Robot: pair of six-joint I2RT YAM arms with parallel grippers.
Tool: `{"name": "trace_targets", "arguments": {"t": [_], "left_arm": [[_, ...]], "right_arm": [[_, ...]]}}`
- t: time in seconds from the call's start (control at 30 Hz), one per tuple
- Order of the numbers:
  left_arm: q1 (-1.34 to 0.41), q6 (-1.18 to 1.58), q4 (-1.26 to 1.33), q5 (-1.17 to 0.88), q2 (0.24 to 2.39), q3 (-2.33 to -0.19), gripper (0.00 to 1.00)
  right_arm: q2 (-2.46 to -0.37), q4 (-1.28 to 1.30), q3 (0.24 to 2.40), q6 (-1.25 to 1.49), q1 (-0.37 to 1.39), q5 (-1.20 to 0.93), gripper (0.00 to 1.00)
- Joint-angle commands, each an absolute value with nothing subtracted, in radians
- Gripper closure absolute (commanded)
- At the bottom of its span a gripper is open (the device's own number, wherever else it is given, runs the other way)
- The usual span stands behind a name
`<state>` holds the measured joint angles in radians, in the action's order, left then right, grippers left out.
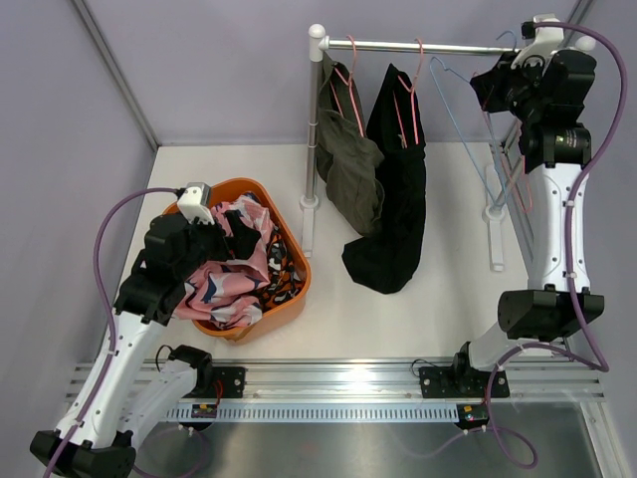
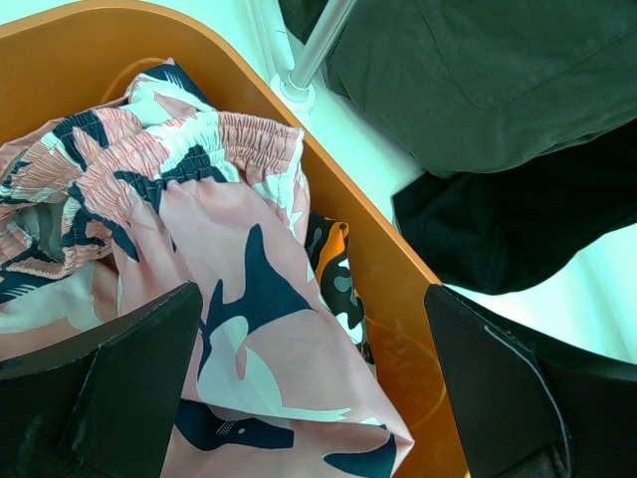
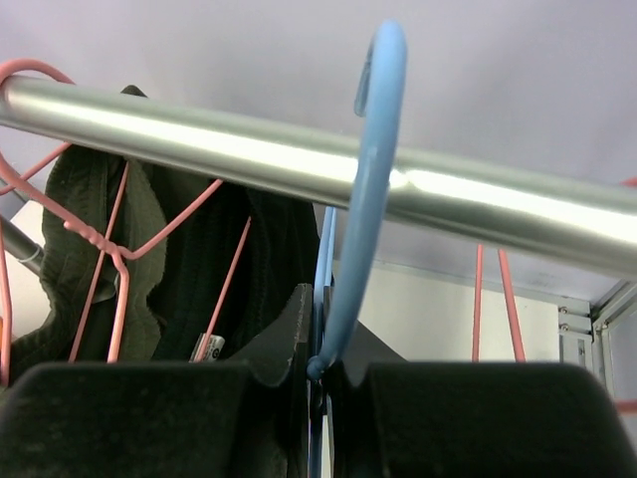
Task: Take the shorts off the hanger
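Pink patterned shorts [image 1: 231, 284] [image 2: 199, 219] and camouflage shorts [image 1: 284, 269] [image 2: 333, 269] lie in the orange basket [image 1: 299, 239] [image 2: 398, 289]. My left gripper [image 1: 234, 224] [image 2: 314, 378] hovers over them, open and holding nothing. Olive shorts [image 1: 348, 164] [image 3: 70, 229] and black shorts [image 1: 393, 199] [image 3: 199, 259] hang on pink hangers [image 3: 109, 249] from the metal rail [image 1: 428, 46] [image 3: 249, 154]. Near the rail's right end, my right gripper [image 1: 495, 85] [image 3: 320, 373] is shut on the neck of a bare blue hanger [image 1: 463, 124] [image 3: 368, 169], whose hook sits over the rail.
The rack's white posts stand at the two ends of the rail. More bare pink hanger wires [image 3: 488, 299] hang at the rail's right end. The black shorts' lower edge rests on the white tabletop [image 1: 438, 309].
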<state>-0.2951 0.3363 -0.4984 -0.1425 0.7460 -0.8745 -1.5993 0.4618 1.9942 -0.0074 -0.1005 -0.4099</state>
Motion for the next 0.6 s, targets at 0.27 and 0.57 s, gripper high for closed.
{"name": "trace_targets", "arguments": {"t": [0.27,0.57], "left_arm": [[-0.301,0.319,-0.454,-0.164,0.742,-0.874,0.01],[-0.301,0.319,-0.457,-0.166,0.752,-0.876,0.01]], "right_arm": [[-1.7,0.465,2.098,0.052,-0.104,-0.431,1.0],[-1.689,0.459,2.033,0.078,-0.103,-0.433,0.98]]}}
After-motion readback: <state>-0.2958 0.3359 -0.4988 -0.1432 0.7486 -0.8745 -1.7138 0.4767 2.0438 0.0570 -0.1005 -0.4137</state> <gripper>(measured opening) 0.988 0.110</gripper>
